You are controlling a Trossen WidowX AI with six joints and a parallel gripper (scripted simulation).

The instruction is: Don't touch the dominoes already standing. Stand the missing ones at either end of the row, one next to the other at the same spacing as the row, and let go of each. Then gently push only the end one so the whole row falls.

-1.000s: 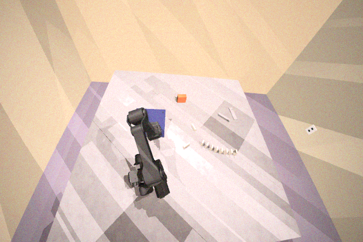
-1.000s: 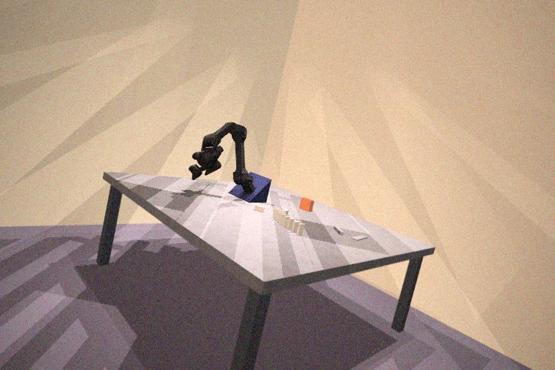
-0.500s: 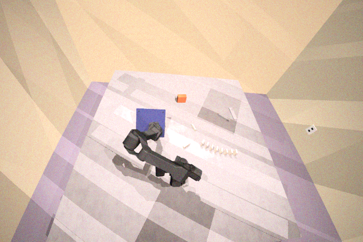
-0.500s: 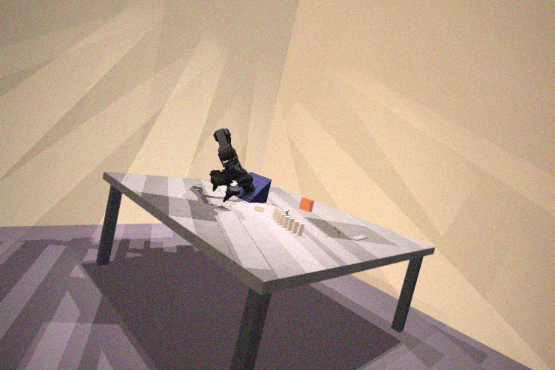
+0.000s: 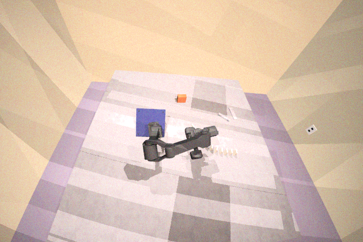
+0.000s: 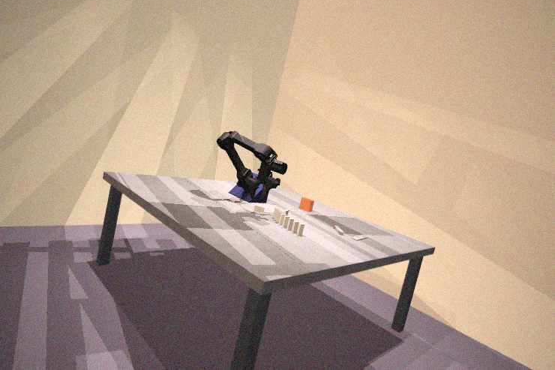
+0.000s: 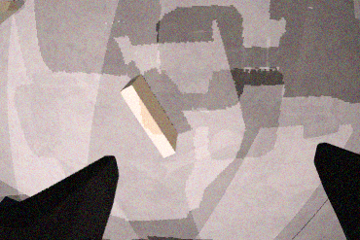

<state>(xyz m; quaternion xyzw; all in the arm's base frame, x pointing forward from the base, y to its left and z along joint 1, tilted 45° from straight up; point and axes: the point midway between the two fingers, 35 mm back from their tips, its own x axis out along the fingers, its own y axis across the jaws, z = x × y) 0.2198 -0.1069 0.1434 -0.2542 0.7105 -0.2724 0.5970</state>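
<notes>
Several cream dominoes stand in a row, to the right of the arm in the top view. A loose domino lies near the row's arm-side end; the arm hides it in the top view. Another small pale piece shows just behind the row. My gripper is open and empty, above the table. In the wrist view the loose domino lies slanted, ahead of the fingertips and left of their midline. Part of another piece shows at the upper left edge.
An orange block stands toward the back. Two white sticks lie behind the row. The arm's base is on a blue plate. The arm's shadow falls around the loose domino.
</notes>
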